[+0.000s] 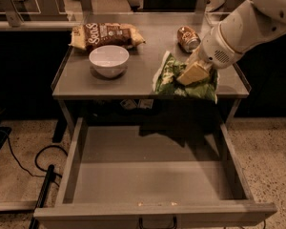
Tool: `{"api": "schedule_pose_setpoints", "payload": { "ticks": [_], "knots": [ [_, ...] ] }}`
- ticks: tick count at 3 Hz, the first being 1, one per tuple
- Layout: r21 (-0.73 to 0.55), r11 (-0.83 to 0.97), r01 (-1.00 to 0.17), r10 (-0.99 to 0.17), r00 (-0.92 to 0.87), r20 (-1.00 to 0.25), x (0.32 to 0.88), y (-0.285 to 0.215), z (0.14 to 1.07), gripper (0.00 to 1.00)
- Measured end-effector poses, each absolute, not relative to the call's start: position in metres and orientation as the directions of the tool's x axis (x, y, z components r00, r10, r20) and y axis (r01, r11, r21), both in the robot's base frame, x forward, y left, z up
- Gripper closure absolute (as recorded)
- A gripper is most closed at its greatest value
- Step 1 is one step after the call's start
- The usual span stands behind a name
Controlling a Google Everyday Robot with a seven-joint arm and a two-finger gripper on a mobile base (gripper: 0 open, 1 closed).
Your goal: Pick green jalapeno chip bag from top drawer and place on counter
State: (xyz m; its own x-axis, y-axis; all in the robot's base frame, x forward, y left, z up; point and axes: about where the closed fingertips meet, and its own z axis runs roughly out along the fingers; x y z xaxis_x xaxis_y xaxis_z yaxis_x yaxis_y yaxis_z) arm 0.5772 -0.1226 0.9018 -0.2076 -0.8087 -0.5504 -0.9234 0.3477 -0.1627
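Arm (248, 23) gets cut off top right, and the hand (193, 73) is clamped on the green jalapeno chip bag (174, 80), lettering unreadable, over front right of the bench (86, 85); top drawer (152, 180) open below.

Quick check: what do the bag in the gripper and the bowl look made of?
The green jalapeno chip bag, held in the gripper over the counter at its front right edge: thin foil or plastic film, creased and shiny. The bowl: white, smooth, likely ceramic or plastic.
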Motion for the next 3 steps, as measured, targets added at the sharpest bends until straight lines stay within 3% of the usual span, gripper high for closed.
{"api": "schedule_pose_setpoints", "payload": {
  "ticks": [3],
  "knots": [
    [-0.117,0.411,-0.904,-0.740,-0.255,-0.622,0.660,-0.135,0.872,1.00]
  ]
}}
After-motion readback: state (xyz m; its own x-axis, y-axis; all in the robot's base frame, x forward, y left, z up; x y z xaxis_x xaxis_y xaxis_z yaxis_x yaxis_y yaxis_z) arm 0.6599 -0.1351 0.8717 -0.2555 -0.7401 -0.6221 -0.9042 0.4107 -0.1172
